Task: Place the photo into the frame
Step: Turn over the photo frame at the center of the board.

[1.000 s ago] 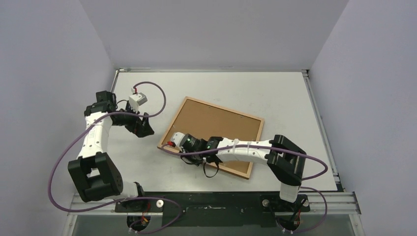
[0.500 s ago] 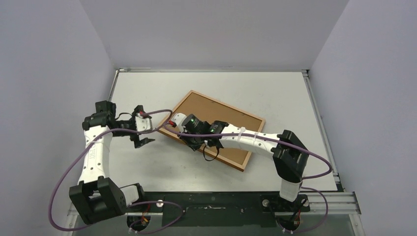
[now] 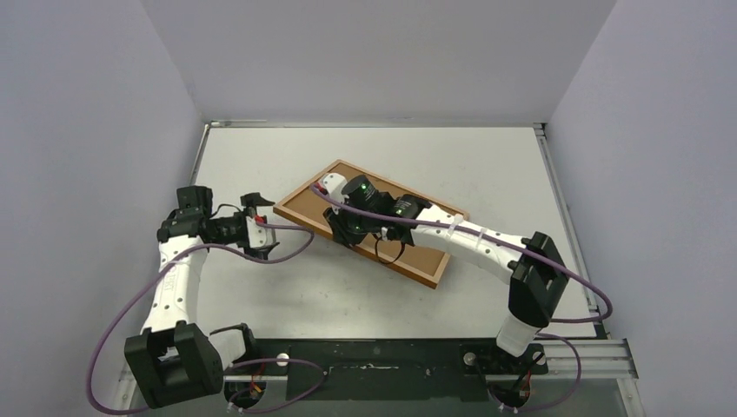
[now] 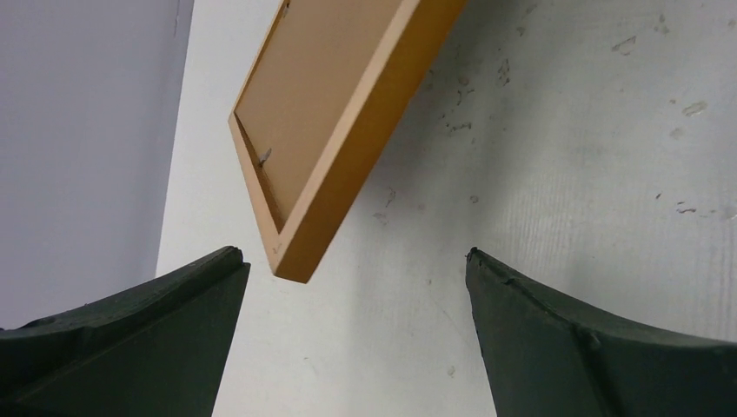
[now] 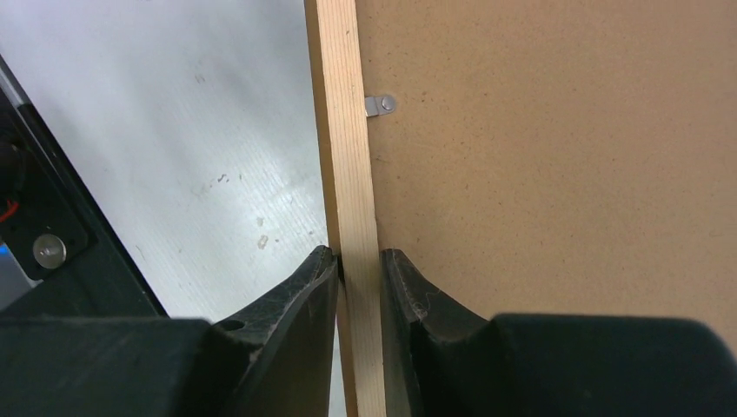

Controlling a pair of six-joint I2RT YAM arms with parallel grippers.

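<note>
The frame [image 3: 304,204] is held back side up above the middle of the counter [image 3: 487,165], turned at a slant. Your R fingers [image 5: 304,287] are pinched tight on its thin wood edge, one on each side of the rail. Your L fingers [image 4: 156,313] are wide apart w/ nothing in them, just beside the frame's near corner, not touching it. That corner is up off the counter too.

The brown back board [image 5: 539,174] sits inside the frame, w/ a small metal tab [image 5: 380,105] over its edge. The photo isn't in any view, so I can't tell where it is.

How it'll handle, I think:
- Frame is stiff and prob light, but big and flat, so it'll swing if you hold 1 spot only.
- Wood rail is smooth, may slip. Grip it mid-edge, like R does now.
- There may be a clear pane underneath. Set it down softly, no drops.
- L should take the corner or the short edge to steady it.
</note>
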